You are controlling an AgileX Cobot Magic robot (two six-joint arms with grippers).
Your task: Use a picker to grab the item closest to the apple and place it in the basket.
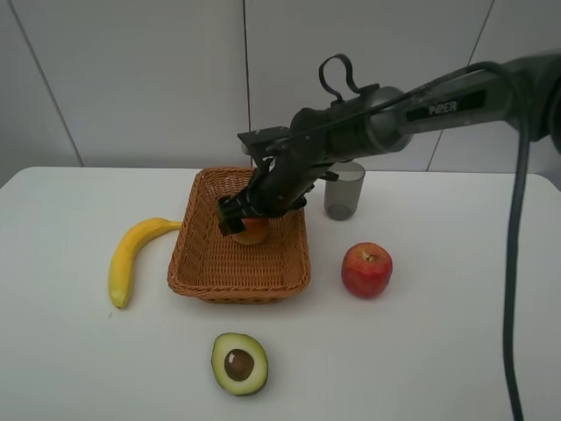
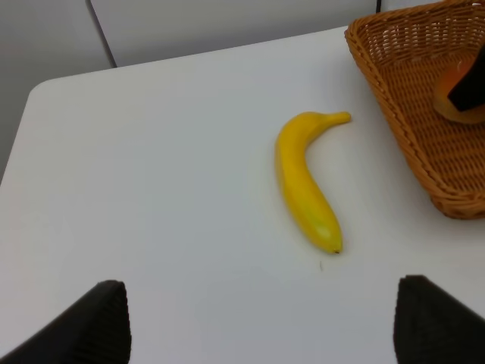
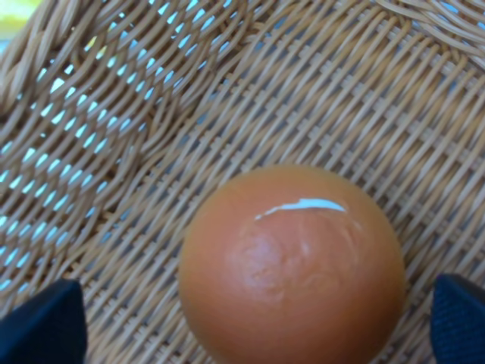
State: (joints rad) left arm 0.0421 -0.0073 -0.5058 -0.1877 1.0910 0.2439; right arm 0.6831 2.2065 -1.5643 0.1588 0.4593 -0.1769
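A round orange fruit (image 1: pixel 253 232) (image 3: pixel 292 265) lies on the floor of the wicker basket (image 1: pixel 188 263). My right gripper (image 1: pixel 235 217) (image 3: pixel 258 326) hangs right over it, open; its black fingertips (image 3: pixel 38 322) stand wide on either side, and the nearer one shows a clear gap to the fruit. The red apple (image 1: pixel 366 269) sits on the table to the right of the basket. Over the table's left part my left gripper (image 2: pixel 261 326) is open and holds nothing. It does not show in the exterior high view.
A yellow banana (image 1: pixel 131 254) (image 2: pixel 303 182) lies left of the basket. Half an avocado (image 1: pixel 239 363) with its pit sits near the front edge. A grey cup (image 1: pixel 344 189) stands behind the basket's right corner, under my right arm.
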